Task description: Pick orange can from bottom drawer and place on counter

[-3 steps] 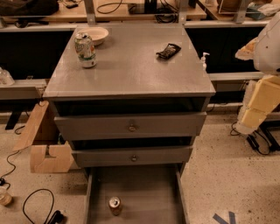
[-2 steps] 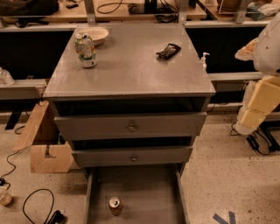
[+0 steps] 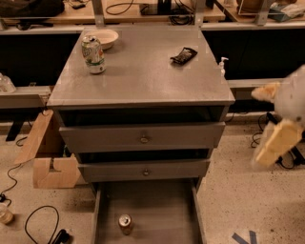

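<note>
The orange can [image 3: 125,223] stands upright on the floor of the open bottom drawer [image 3: 157,209], near its front left. The counter [image 3: 143,71] is the grey cabinet top. It bears a green-and-white can [image 3: 93,54], a pale bowl [image 3: 106,37] and a dark packet [image 3: 184,55]. My gripper [image 3: 280,125] hangs blurred at the right edge of the camera view, beside the cabinet at the height of the upper drawers. It is well away from the can and holds nothing that I can see.
Two upper drawers with round knobs [image 3: 143,139] are slightly pulled out above the bottom drawer. A cardboard box [image 3: 47,159] sits on the floor left of the cabinet, with cables [image 3: 38,224] near it. A wooden bench [image 3: 143,9] runs behind. A soap dispenser [image 3: 222,64] stands at the cabinet's right.
My gripper at the right edge has moved downward and looks blurred with motion. The orange can, the drawers and the things on the counter have not moved.
</note>
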Controlling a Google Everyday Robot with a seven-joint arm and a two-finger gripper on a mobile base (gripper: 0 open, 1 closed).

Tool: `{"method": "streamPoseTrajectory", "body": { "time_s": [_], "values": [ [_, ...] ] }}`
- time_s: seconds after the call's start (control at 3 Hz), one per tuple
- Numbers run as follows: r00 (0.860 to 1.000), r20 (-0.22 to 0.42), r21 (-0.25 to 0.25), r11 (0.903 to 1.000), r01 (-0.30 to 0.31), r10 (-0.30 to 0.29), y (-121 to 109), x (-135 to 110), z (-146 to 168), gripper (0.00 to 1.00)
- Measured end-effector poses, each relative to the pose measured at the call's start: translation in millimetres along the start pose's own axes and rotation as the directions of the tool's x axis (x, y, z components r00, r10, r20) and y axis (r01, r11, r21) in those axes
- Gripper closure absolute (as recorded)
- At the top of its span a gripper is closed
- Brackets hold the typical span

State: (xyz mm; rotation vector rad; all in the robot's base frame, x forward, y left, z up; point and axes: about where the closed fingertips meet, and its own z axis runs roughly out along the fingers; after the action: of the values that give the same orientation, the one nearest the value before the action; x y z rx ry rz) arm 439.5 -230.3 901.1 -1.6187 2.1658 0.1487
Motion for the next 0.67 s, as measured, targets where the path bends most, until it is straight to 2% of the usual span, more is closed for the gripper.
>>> {"method": "streamPoseTrajectory", "body": {
  "time_s": [0.33,0.67],
  "values": [
    [0.974,0.221,-0.032,0.9982,-0.051,0.057,-1,37,70,0.00],
    [0.901,0.430,-0.027,0.9987,-0.042,0.050,-12,48,112,0.00]
  ]
}}
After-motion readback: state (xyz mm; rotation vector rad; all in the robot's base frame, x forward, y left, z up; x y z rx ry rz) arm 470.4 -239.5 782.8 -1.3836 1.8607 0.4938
